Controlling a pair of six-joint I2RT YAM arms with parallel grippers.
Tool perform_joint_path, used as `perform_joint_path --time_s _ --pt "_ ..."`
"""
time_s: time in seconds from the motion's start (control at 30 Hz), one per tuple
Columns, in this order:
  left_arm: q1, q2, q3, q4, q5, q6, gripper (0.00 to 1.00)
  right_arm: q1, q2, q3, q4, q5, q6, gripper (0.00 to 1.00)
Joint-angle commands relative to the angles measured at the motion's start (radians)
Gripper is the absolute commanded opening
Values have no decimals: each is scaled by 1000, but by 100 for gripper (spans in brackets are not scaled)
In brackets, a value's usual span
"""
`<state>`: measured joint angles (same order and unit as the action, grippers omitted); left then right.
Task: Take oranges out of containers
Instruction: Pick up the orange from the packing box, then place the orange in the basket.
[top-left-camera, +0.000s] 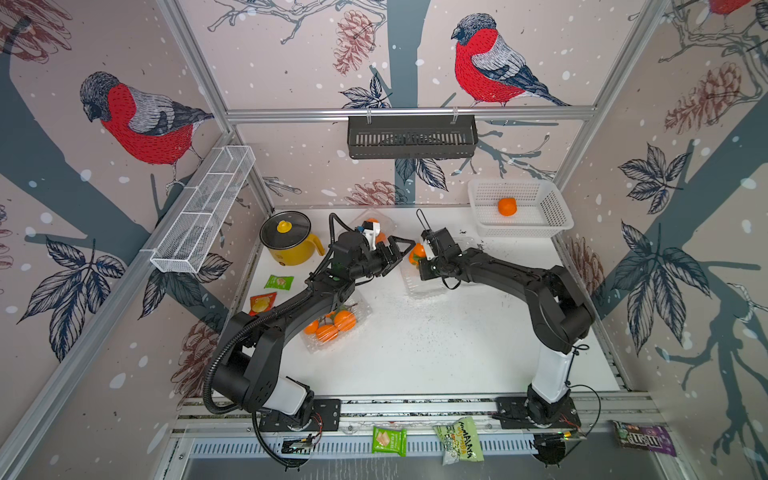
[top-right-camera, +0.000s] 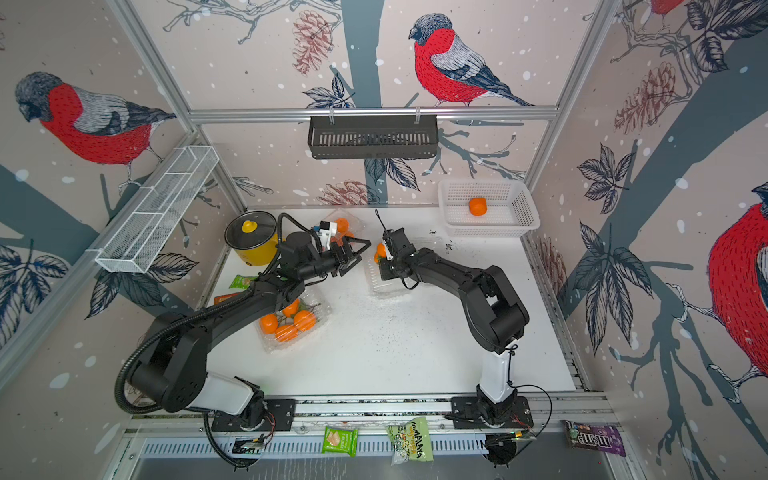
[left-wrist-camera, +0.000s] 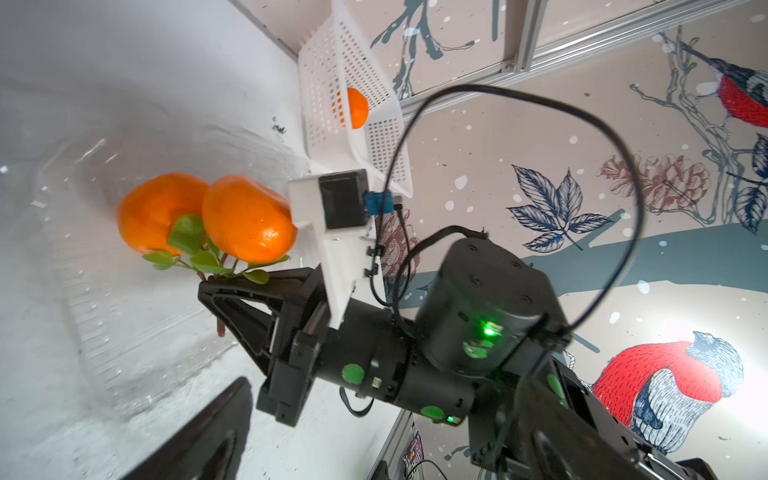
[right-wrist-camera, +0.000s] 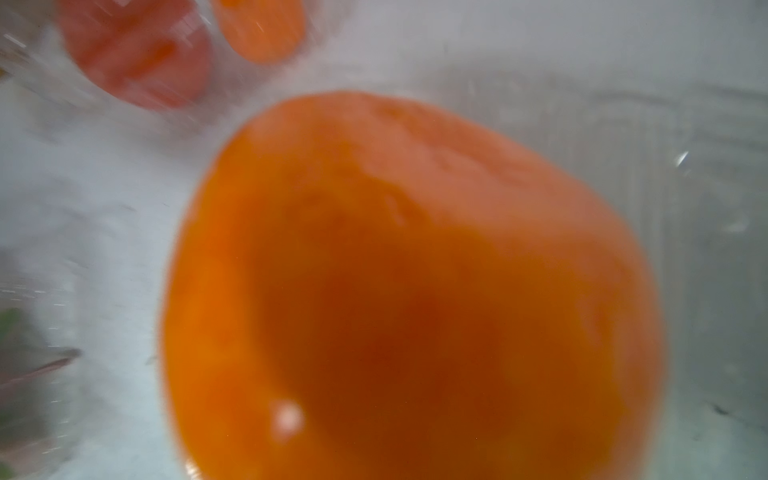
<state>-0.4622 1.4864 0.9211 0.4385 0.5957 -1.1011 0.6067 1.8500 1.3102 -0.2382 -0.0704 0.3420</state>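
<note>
Currently the right gripper (left-wrist-camera: 210, 289) is pinched shut on the leafy stem (left-wrist-camera: 208, 259) of a pair of oranges (left-wrist-camera: 249, 218) inside the middle clear container (top-left-camera: 415, 287). Left gripper (top-left-camera: 401, 255) hangs just beside it, jaws wide, holding nothing. Four more oranges (top-left-camera: 345, 320) sit in the near container (top-left-camera: 362, 308) under the left arm, and a single orange (top-left-camera: 507, 206) lies in the white basket (top-left-camera: 557, 208).
</note>
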Motion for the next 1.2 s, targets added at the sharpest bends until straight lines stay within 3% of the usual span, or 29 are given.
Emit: perform_joint_path --time_s 0.0,0.13,0.27,0.43,0.5,0.73,0.97,1.17 --pt "-10 34 71 4 4 21 97 -52 -72 52 -38 -56 37 7" --pt "-49 126 226 -20 -8 43 97 -200 -112 132 -71 -93 82 10" --pt "-88 240 357 -15 3 33 97 -359 -57 218 -59 -112 99 10" --pt "-107 351 472 -12 22 28 97 -538 143 404 -34 -152 138 9" --pt "-107 378 493 -20 26 31 97 -588 241 503 -42 -226 156 7" --pt "-104 407 485 -36 28 54 97 -673 427 763 -117 -294 165 6" --pt "-104 432 475 -9 36 35 97 -730 428 759 -50 -358 254 5" --pt "-102 417 456 -10 42 39 97 -743 420 723 42 -234 361 4"
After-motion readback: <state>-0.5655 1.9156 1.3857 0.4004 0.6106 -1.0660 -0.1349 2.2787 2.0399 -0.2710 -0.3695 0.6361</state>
